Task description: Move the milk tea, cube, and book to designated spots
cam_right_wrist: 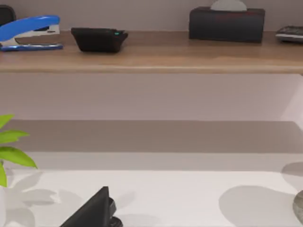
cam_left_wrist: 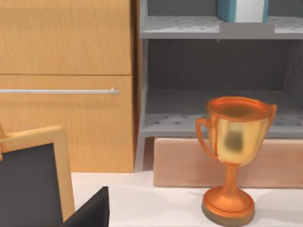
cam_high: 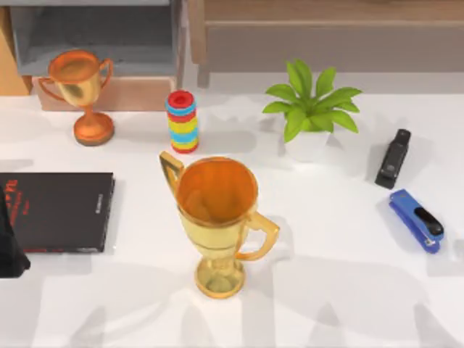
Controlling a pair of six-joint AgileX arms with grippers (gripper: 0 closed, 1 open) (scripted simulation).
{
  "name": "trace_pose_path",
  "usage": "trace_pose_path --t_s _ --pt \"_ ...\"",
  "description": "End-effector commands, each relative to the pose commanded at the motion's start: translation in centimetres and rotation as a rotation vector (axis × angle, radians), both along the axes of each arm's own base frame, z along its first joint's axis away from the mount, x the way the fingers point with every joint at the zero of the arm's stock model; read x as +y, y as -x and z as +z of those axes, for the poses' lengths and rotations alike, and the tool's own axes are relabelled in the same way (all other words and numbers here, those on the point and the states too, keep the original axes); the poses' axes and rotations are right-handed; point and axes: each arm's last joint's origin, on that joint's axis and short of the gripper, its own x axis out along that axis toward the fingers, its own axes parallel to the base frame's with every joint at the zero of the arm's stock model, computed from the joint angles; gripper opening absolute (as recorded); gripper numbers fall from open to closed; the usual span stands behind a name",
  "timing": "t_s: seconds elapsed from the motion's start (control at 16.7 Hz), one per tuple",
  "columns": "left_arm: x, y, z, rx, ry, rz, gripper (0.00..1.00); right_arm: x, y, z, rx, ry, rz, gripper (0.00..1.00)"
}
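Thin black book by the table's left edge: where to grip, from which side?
Grip the black book across its right-hand short edge, coming from above and the right. It lies flat and thin, so only an edge offers purchase. The dark shape overlapping its lower-left corner, probably the left arm, blocks that side.

The teal book (cam_left_wrist: 241, 10) on the grey shelf, beyond the left pincer, was cut off by the left wrist view's edge, leaving just its lower part and white page edges. A dark piece of the left arm (cam_high: 11, 246) was clipped at the top view's left border beside the black book (cam_high: 58, 210), so its pincer could not be judged. In the right wrist view, a grey object (cam_right_wrist: 298, 205) on the counter was cropped beyond recognition.
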Motion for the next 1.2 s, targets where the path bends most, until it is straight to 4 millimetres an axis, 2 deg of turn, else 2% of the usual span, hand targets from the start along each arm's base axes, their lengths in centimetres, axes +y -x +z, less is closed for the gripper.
trace_pose_path --t_s 0.18,0.3,0.48,0.66,0.78,0.96,1.08,1.2 --pt "0.0 0.0 0.0 0.0 0.0 0.0 1.0 0.0 0.0 0.0 0.0 0.0 0.0 1.0" --pt "0.0 0.0 1.0 -0.024 0.004 -0.001 1.0 0.0 0.0 0.0 0.0 0.0 0.0 1.0" --pt "-0.1 -0.4 4.6 -0.094 0.02 -0.006 1.0 0.0 0.0 0.0 0.0 0.0 0.0 1.0" --pt "-0.3 -2.0 9.4 -0.159 0.041 -0.013 1.0 0.0 0.0 0.0 0.0 0.0 0.0 1.0" --pt "-0.5 -4.2 12.6 -0.186 0.055 -0.015 1.0 0.0 0.0 0.0 0.0 0.0 0.0 1.0" --pt "-1.2 -9.4 16.0 -0.19 0.072 -0.019 1.0 0.0 0.0 0.0 0.0 0.0 0.0 1.0" --pt "-2.0 -13.9 16.9 -0.172 0.077 -0.023 1.0 0.0 0.0 0.0 0.0 0.0 0.0 1.0" --pt "-3.1 -18.7 16.7 -0.141 0.076 -0.027 1.0 0.0 0.0 0.0 0.0 0.0 0.0 1.0"
